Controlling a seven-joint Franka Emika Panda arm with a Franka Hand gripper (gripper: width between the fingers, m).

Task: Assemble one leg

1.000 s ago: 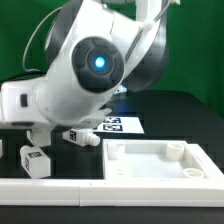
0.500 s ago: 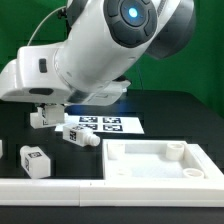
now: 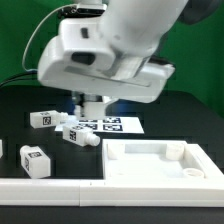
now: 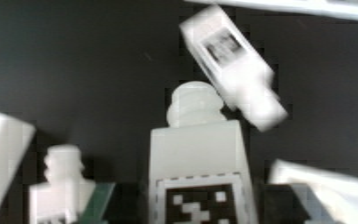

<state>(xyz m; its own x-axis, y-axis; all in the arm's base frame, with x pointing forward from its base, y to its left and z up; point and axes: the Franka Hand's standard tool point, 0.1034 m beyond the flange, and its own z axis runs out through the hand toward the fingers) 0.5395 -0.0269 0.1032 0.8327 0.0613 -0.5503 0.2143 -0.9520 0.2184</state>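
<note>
My gripper (image 4: 201, 205) is shut on a white leg (image 4: 201, 150). Its tag faces the wrist camera and its round peg (image 4: 195, 100) points away, down toward the table. In the exterior view the gripper (image 3: 92, 108) hangs above the black table, just behind a loose leg (image 3: 80, 135) that lies on its side. Another loose leg (image 3: 42, 119) lies to the exterior view's left, and a third (image 3: 35, 160) lies nearer the front. The wrist view shows one loose leg (image 4: 229, 60) beyond the held one and another (image 4: 60, 185) beside it.
The marker board (image 3: 118, 125) lies flat just below the gripper in the exterior view. A large white rimmed panel (image 3: 160, 150) sits at the front right. A long white rail (image 3: 50, 186) runs along the front edge. Part of a white piece (image 3: 2, 150) shows at the left edge.
The arm has swung from the exterior view's left to the middle, near the marker board. The loose legs on the table have stayed where they were.
</note>
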